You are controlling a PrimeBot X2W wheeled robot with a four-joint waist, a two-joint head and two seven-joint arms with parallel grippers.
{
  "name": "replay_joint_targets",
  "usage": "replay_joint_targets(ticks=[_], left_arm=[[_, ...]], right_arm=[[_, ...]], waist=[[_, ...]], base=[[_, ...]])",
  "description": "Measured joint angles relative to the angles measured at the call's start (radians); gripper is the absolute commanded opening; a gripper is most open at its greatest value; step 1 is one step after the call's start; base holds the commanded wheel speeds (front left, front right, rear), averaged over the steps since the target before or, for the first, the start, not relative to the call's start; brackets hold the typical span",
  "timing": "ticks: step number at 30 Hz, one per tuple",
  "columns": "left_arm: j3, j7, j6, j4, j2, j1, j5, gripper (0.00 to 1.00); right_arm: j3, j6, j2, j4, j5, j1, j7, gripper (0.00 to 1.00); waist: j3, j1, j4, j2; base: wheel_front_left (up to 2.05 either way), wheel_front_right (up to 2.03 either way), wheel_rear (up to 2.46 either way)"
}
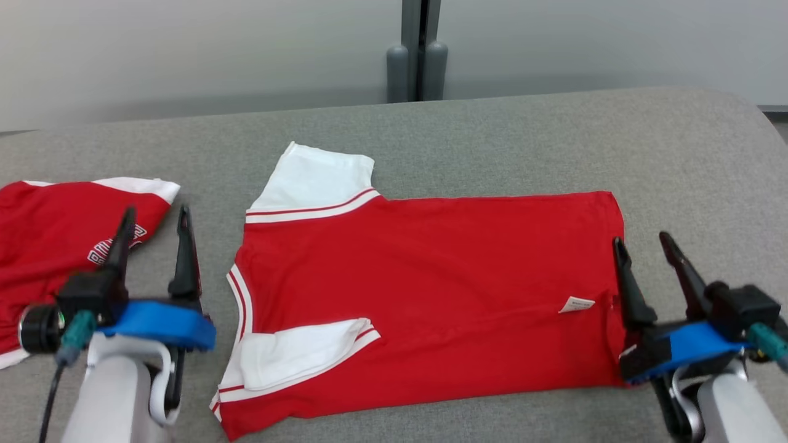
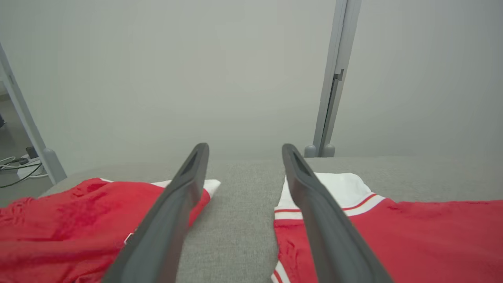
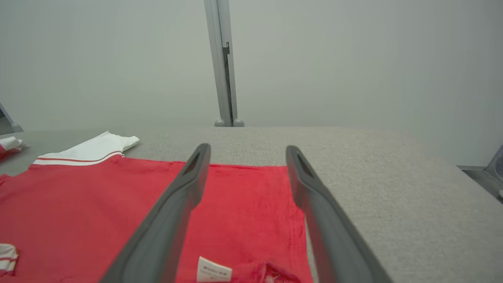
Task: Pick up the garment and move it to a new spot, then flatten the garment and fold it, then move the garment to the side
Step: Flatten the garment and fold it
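Note:
The garment [image 1: 431, 289], a red shirt with white sleeves, lies spread flat in the middle of the grey table [image 1: 492, 135], collar end to the left and hem to the right. One white sleeve [image 1: 314, 178] points to the far side; the other [image 1: 295, 357] is folded onto the body. My left gripper [image 1: 157, 231] hovers open over bare table between the garment [image 2: 393, 236] and a second red shirt. My right gripper [image 1: 643, 243] stands open at the hem edge [image 3: 251, 204], near a small white label [image 3: 213, 269]. Neither holds anything.
A second red and white shirt [image 1: 55, 240] with a white print lies crumpled at the table's left edge, and also appears in the left wrist view [image 2: 70, 228]. A grey post [image 1: 418, 49] and wall stand behind the table. Bare grey surface extends at the far side and right.

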Motion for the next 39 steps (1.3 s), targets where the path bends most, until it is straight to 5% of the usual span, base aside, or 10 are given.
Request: replay_joint_targets(ticks=[9,19,39], left_arm=[[-0.119,0.142,-0.044,0.121,0.091,-0.372,-0.01,1.0],[-0.343,0.305,-0.049,0.276,0.182,-0.688,-0.193,1.0],[-0.591,0.494,-0.049,0.56,0.234,-0.869,-0.444,1.0]], right_arm=[[0.008,0.0,-0.093,0.079,0.014,-0.26,0.125,1.0],[0.086,0.0,-0.134,0.158,0.06,-0.437,0.158,1.0],[0.202,0.0,-0.13,0.262,0.11,-0.577,0.085,1.0]], waist=[[0.138,0.0003,-0.059,0.0001],[0.289,0.0004,-0.118,0.0002],[0.401,0.0,-0.167,-0.0001]], base=[[0.0,0.0,0.0],[0.0,0.0,0.0],[0.0,0.0,0.0]])
